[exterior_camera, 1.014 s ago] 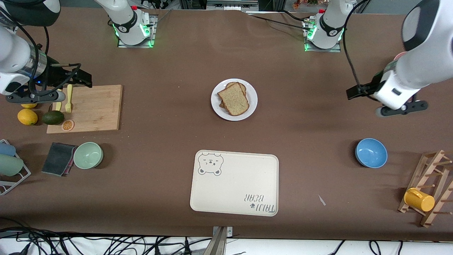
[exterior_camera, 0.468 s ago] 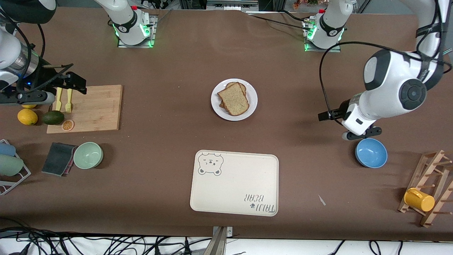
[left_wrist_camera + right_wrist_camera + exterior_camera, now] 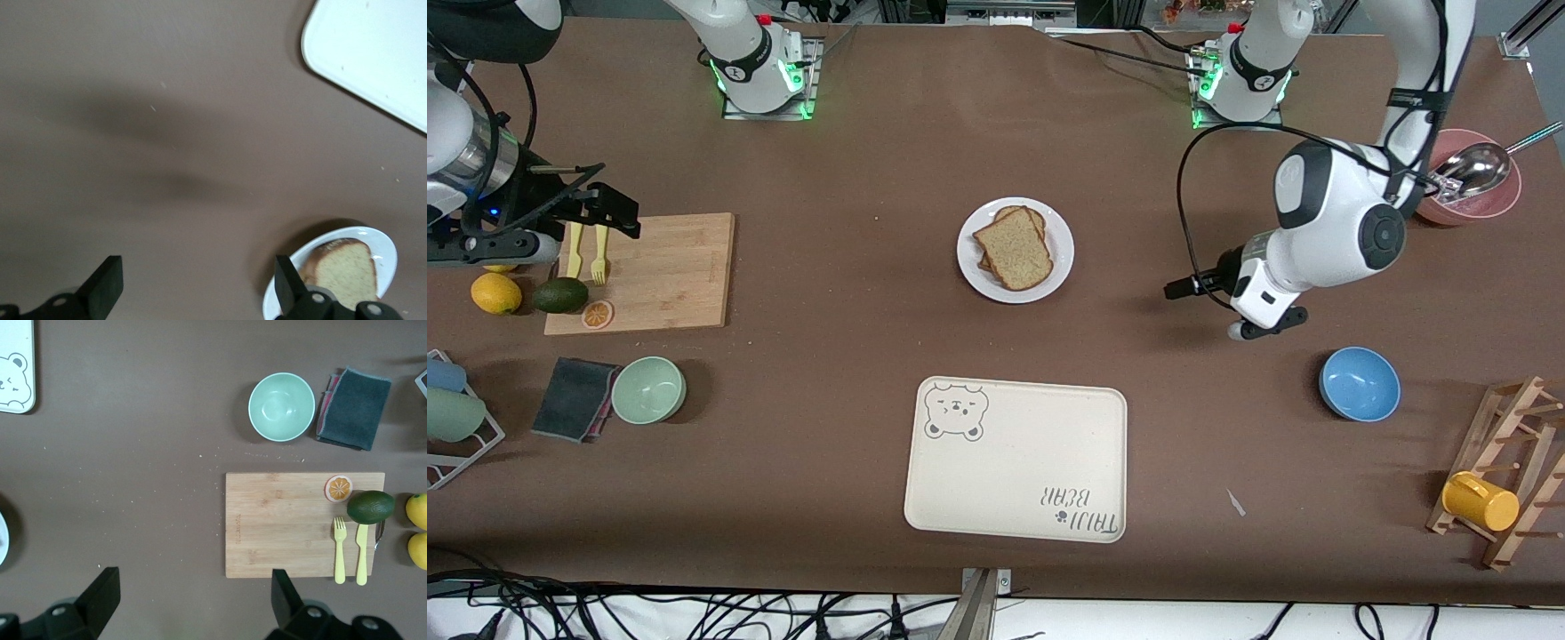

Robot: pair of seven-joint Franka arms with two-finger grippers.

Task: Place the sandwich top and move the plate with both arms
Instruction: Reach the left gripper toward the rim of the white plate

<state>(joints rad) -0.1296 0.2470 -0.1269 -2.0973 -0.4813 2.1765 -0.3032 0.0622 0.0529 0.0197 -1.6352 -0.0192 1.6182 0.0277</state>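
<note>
Already the sandwich top [image 3: 1014, 250] lies on the plate [image 3: 972, 265] at table centre, twelve o'clock of the tray [image 3: 1040, 436]. Likely rigid, slippery: grip opposite rims. Left gripper [image 3: 193, 283] nears, fingers spread; right gripper [image 3: 190, 603] spread over the cutting board [image 3: 676, 267].

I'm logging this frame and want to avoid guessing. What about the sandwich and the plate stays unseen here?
- What lies under the sandwich top: front view, the slice covers the filling and nearly all of a lower slice.
- Most of the plate: left wrist view, cut by the picture's edge and by the left gripper's open fingers.
- The plate in the right wrist view: only a sliver at the edge.
</note>
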